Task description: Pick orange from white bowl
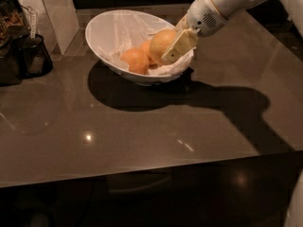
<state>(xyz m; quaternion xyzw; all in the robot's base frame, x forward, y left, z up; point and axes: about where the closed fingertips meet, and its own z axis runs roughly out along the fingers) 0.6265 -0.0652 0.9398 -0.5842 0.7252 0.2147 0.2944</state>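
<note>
**A:** Where is the claw?

**B:** The two-finger claw on the white robot arm comes in from the upper right. It is just over the right-hand rim of the large glossy white oval bowl, which stands on the glossy grey-brown table.

**A:** And the fruit it is after?

**B:** The big, pale yellow-orange, dull-skinned orange is right inside the claw. One flat cream finger lies slantwise against its right front side. The other finger is hidden behind the fruit.

**A:** So the claw is pinching it?

**B:** Yes, it is pressed onto the orange. The fruit sits above the bowl's right side, higher than its neighbours.

**A:** Which neighbours?

**B:** Two smaller, deeper-orange fruits. One lies low on the crinkled white paper lining, to the left of the held fruit and below it. The second is tucked behind, between that one and the orange, and is partly covered.

**A:** Anything else on the table?

**B:** Dark containers stand at the far left, well apart from the bowl.
</note>
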